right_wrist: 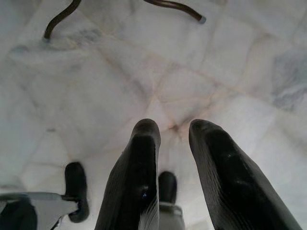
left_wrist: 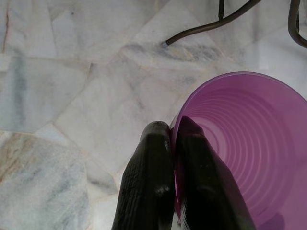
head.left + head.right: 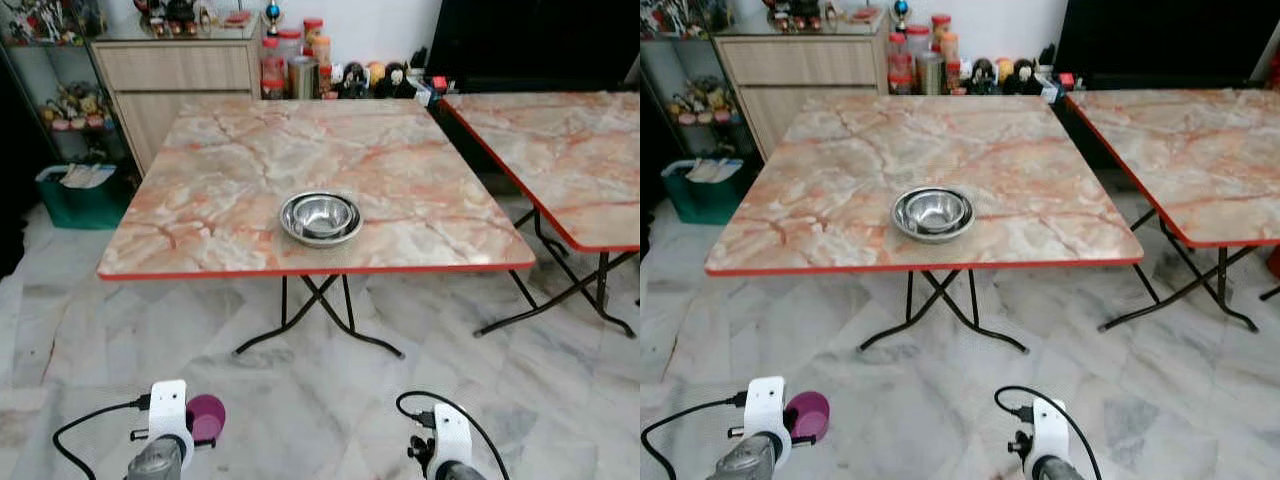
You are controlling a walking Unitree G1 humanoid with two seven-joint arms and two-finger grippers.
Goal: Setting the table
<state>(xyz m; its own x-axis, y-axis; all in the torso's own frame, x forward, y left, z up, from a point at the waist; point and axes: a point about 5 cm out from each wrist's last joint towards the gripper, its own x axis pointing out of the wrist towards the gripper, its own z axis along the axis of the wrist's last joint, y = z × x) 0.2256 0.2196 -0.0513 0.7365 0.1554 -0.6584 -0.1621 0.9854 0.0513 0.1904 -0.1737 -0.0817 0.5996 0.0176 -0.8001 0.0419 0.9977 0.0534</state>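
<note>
A marble-patterned folding table [image 3: 230, 170] with a red edge stands ahead of me. Near its front edge sits a stack of steel bowls [image 3: 320, 217]. My left gripper [image 2: 171, 132] is shut on the rim of a purple plastic cup [image 2: 249, 143], one finger inside and one outside. I hold that cup [image 3: 206, 416] high above the floor, short of the table. My right gripper [image 1: 173, 128] hangs open over the marble floor with nothing between its fingers.
A second marble table [image 3: 560, 150] stands to the right. Behind are a wooden cabinet [image 3: 175, 80], jars and figurines [image 3: 320, 65] and a green bin [image 3: 80, 195] at the left. Black crossed table legs [image 3: 320, 315] stand under the near table.
</note>
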